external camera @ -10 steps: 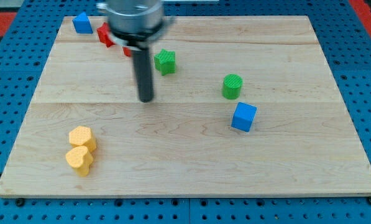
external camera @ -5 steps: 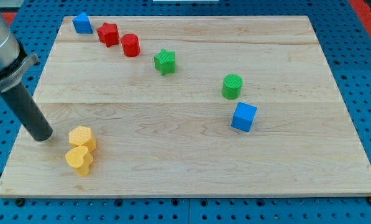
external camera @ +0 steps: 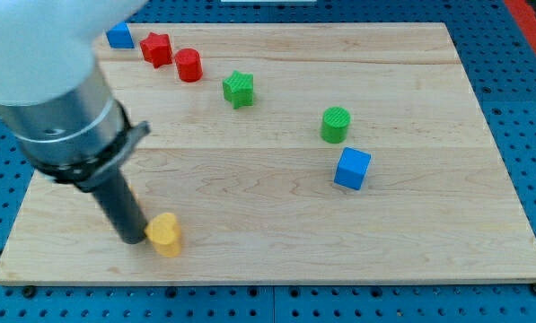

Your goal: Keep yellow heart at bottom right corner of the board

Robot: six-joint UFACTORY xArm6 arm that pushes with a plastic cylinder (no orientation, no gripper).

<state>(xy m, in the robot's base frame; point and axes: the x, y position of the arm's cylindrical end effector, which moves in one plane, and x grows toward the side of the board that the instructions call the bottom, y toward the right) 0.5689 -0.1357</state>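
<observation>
My tip [external camera: 135,239]: touching yellow heart's left side, holding nothing
Yellow heart [external camera: 166,235]: board [external camera: 411,224] bottom left

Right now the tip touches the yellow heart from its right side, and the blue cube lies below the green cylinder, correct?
Not quite. In the camera view my tip touches the yellow heart from the view's left, not its right. The blue cube does lie just below the green cylinder.
</observation>
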